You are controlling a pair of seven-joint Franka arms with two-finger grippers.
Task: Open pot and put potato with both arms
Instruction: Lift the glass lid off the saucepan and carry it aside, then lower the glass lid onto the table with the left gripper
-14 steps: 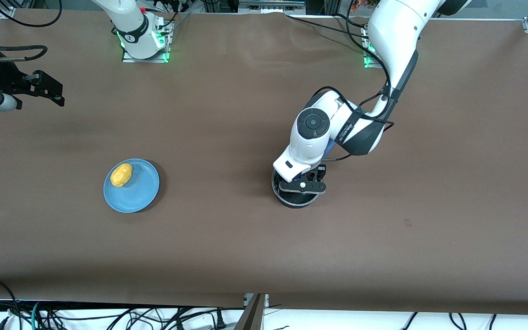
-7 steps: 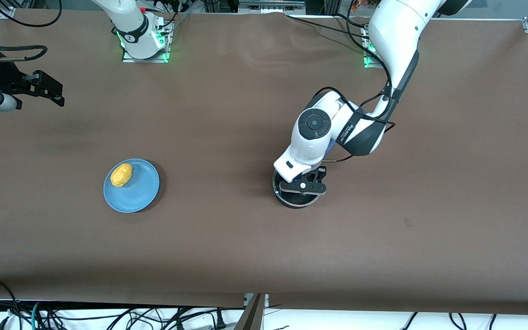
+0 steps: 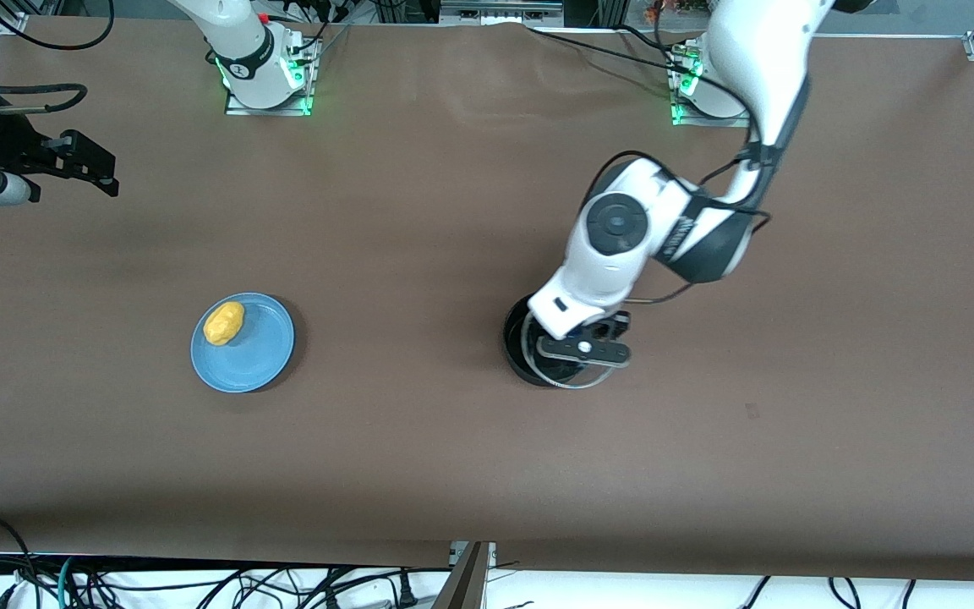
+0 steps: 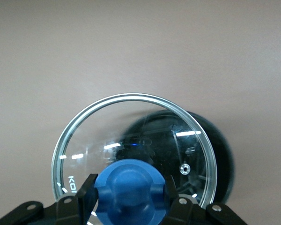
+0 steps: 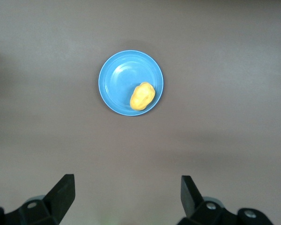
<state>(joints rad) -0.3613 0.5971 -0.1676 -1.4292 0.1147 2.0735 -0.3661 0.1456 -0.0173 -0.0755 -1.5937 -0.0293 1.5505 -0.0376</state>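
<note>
Pot (image 3: 522,342): a black saucepan on the brown table (image 3: 419,440), toward the left arm's end, well apart from the plate; its mouth shows partly uncovered in the left wrist view (image 4: 215,150).
Lid (image 4: 131,140): clear glass with a metal rim and a blue knob (image 4: 129,190), lifted off the pot and held above it, shifted off-centre so that it overlaps only part of the rim.
Left gripper (image 3: 582,348): over the pot, fingers (image 4: 86,194) pinching the blue knob from both sides.
Left arm: reaches down from its base at the far edge of the table, wrist bent over the pot.
Potato (image 3: 224,322): yellow-orange, lying on the light-blue plate (image 3: 254,359), at the part of the plate farther from the front camera; also seen in the right wrist view (image 5: 142,96).
Plate: flat on the table toward the right arm's end.
Right gripper (image 5: 126,197): up in the air above the table near the plate, fingers (image 5: 63,192) spread wide and holding nothing; this arm waits.
</note>
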